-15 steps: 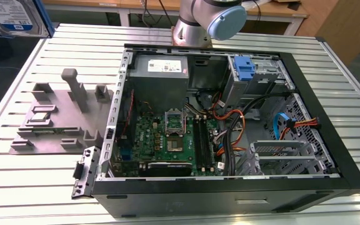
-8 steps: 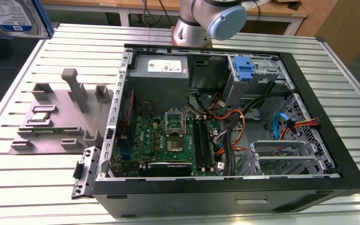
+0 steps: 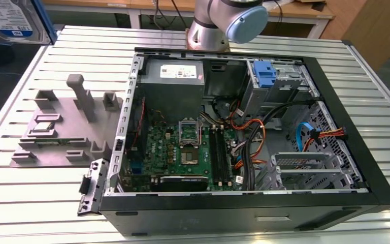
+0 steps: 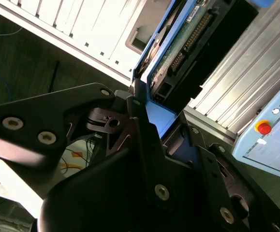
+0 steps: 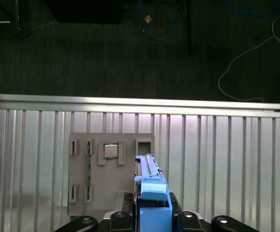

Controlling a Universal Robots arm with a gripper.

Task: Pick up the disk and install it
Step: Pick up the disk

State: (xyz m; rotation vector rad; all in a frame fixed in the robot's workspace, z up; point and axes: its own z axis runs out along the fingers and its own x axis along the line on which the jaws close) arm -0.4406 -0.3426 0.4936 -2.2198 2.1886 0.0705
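I hold the disk (image 3: 12, 20) clenched in the gripper (image 5: 152, 217), high and apart from the case (image 3: 249, 213), probably to clear its wall.

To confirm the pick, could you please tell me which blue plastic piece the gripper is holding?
The blue rail on the disk, clamped in the gripper clear of the table; the blue bracket sits inside the computer case, untouched.
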